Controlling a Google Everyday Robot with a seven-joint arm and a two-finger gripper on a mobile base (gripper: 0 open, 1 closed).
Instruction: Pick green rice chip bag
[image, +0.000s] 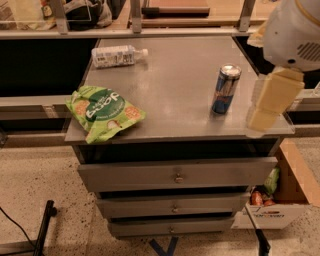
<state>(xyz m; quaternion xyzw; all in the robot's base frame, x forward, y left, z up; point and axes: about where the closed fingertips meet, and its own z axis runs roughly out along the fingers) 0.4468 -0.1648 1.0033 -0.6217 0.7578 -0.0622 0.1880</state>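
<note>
The green rice chip bag (104, 113) lies flat at the front left corner of the grey metal cabinet top (175, 65). It is crinkly light green with a dark-green oval, white letters and orange chip pictures. My gripper (263, 116), cream-coloured under a white arm housing (295, 35), hangs over the right front edge of the top, to the right of the can and far right of the bag. It holds nothing that I can see.
A blue and silver can (226, 89) stands upright at the right middle. A clear plastic bottle (118, 56) lies at the back left. Three drawers (177, 176) sit below the top. A cardboard box (287, 200) of snacks stands on the floor at the right.
</note>
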